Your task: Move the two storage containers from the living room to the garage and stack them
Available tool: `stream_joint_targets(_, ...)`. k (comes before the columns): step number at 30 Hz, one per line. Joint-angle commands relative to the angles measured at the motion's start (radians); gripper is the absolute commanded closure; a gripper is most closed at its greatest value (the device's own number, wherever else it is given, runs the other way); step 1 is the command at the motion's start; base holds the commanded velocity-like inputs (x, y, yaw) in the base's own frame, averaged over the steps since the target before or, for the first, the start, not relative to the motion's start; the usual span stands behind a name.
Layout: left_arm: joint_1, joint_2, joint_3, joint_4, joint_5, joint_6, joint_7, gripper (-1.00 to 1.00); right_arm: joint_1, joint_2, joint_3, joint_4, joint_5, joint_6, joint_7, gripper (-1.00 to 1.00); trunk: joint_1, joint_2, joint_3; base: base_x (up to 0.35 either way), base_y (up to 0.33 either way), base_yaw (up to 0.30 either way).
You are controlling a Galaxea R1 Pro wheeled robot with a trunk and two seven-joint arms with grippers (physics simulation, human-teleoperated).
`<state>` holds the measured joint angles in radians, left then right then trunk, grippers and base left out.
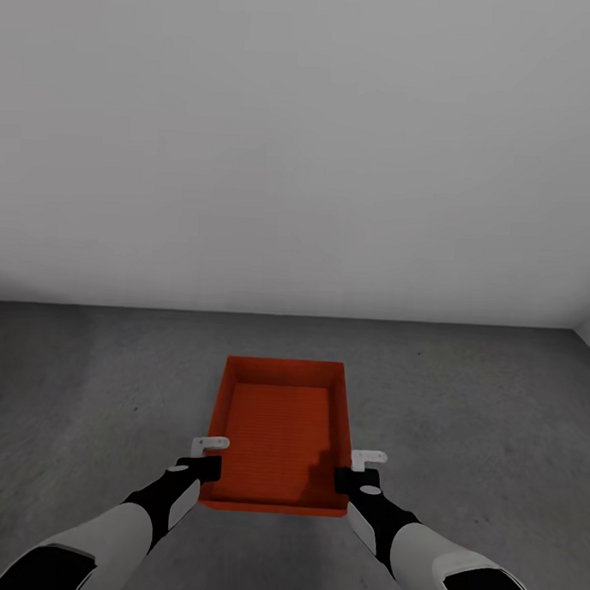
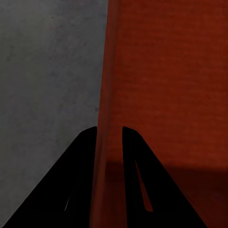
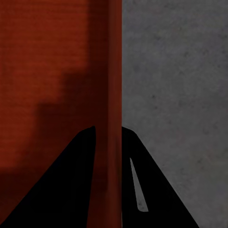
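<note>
Left gripper [image 2: 109,130]: jaws clamped on the left wall of the storage container [image 1: 280,432]. Right gripper [image 3: 107,129]: jaws clamped on the container's right wall. Container is open and empty, held level between both arms, over or on the concrete floor [image 1: 94,381]; contact underneath cannot be told. Beyond the container, a plain white wall [image 1: 302,141]. Judgement: first bin reached the garage; release pending, second bin and stacking remain.

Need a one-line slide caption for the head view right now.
Both grippers, left and right, clamp opposite side walls of an orange-red storage container above the grey concrete floor.
</note>
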<state>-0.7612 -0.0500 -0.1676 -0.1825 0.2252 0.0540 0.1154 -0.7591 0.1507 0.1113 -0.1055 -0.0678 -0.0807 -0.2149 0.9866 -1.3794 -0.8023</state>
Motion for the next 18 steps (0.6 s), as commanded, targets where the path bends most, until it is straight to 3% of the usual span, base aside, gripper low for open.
stream_joint_targets(1,-0.001,0.001,0.059,-0.006,-0.011,0.006,0.043,1.0,0.0,0.0,-0.018,0.046,-0.011,-0.006,-0.009,1.0,0.004,-0.008,-0.004,0.0,0.0,0.0)
stream_joint_targets(4,-0.001,0.001,0.059,-0.006,-0.011,0.006,0.043,1.0,0.0,0.0,-0.018,0.046,-0.011,-0.007,-0.01,1.0,0.015,-0.029,-0.013,0.0,0.0,0.016)
stream_joint_targets(11,-0.001,0.001,0.059,-0.006,-0.012,0.006,0.043,1.0,0.0,-0.001,-0.018,0.046,-0.011,-0.006,-0.011,1.0,0.042,-0.078,-0.035,0.0,0.0,0.204)
stream_joint_targets(18,-0.001,0.001,0.059,-0.006,-0.012,0.006,0.043,1.0,0.0,0.0,-0.018,0.046,-0.011,-0.006,-0.011,1.0,0.069,-0.127,-0.057,0.0,0.0,0.036)
